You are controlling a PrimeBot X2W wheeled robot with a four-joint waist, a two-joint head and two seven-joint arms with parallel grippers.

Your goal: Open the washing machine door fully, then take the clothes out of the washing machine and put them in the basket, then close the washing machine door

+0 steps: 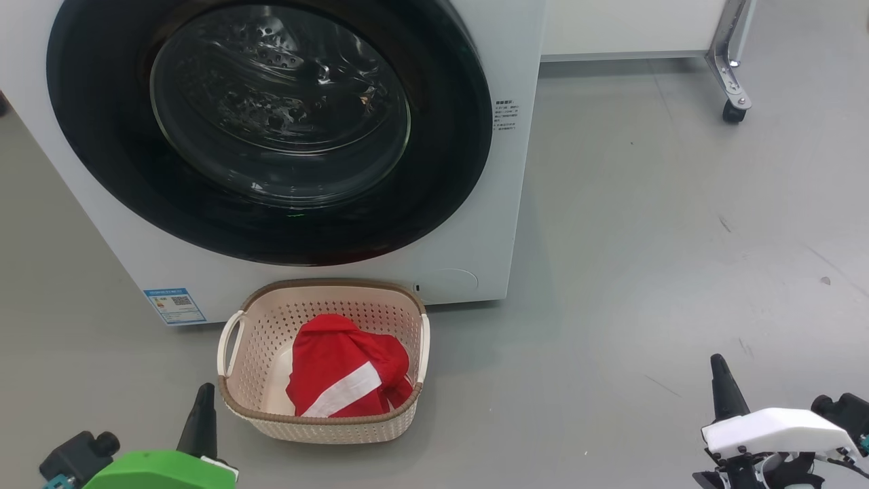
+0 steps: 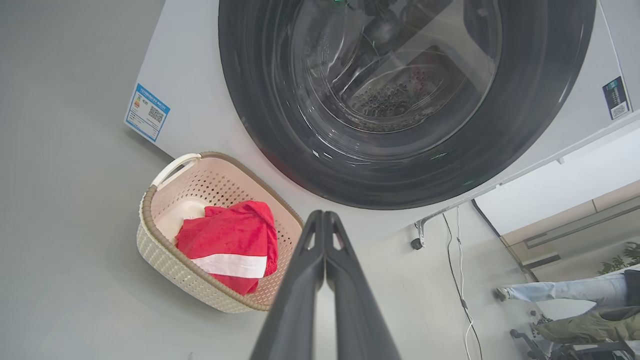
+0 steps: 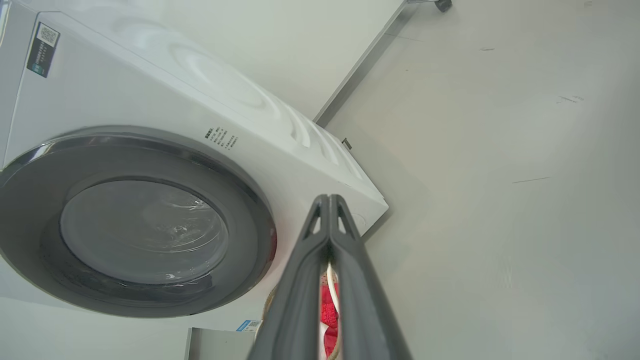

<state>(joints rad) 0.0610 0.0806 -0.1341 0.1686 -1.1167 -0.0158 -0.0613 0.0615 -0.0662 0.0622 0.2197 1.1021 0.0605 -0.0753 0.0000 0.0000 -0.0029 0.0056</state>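
On the grey floor point(image 1: 645, 238) in the head view, the big white front-loading washing machine point(image 1: 88, 231) stands with its large round glossy black-rimmed washing machine door point(image 1: 448, 176) closed flat against its front, steel drum visible through the glass. Just before its base sits the small cream perforated plastic basket point(image 1: 234, 380) with a brown woven-look rim. It holds the bright red, white-striped cloth clothes point(image 1: 333, 367), heaped toward its right side with bare cream bottom to their left. The left end effector point(image 1: 205, 401), clenched and empty, is near the basket's near-left corner. The right end effector point(image 1: 723, 387), also clenched on nothing, is well apart over open floor, and a castered metal leg point(image 1: 732, 88) stands far off. In the left wrist view the fingers point(image 2: 300, 280) press together, tips between basket rim and door rim. A small blue label point(image 2: 146, 112) marks the washer's corner, and a white cable point(image 2: 462, 280) and a person's leg point(image 2: 565, 290) lie at that view's right. In the right wrist view the shut fingers point(image 3: 360, 300) show red cloth through their gap, and broad bare floor lies beside the machine.
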